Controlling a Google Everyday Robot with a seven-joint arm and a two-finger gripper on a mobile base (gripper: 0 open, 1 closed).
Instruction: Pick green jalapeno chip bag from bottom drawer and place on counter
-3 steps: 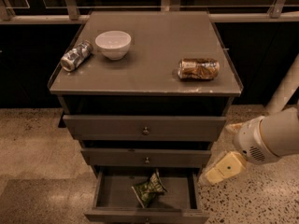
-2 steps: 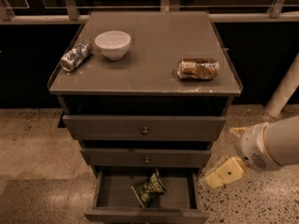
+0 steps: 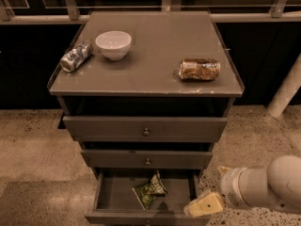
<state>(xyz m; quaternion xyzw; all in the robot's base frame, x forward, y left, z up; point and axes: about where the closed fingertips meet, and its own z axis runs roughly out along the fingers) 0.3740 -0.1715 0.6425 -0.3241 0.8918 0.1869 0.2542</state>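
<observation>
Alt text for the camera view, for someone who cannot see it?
A green chip bag lies in the open bottom drawer, the gripper near its right front corner. On the counter: a bowl, a silver can, a crushed brown can.

counter point(image 3: 155, 55): smooth matt grey metal
bottom drawer point(image 3: 117, 194): the same matt grey metal
green jalapeno chip bag point(image 3: 149, 190): crumpled glossy foil
bowl point(image 3: 113, 44): smooth glossy white
silver can point(image 3: 75, 56): shiny dented metal
brown-gold can point(image 3: 199, 69): crushed glinting metal
floor point(image 3: 33, 145): speckled stone
gripper point(image 3: 204, 205): smooth pale plastic, low right, beside the bottom drawer's front corner
</observation>
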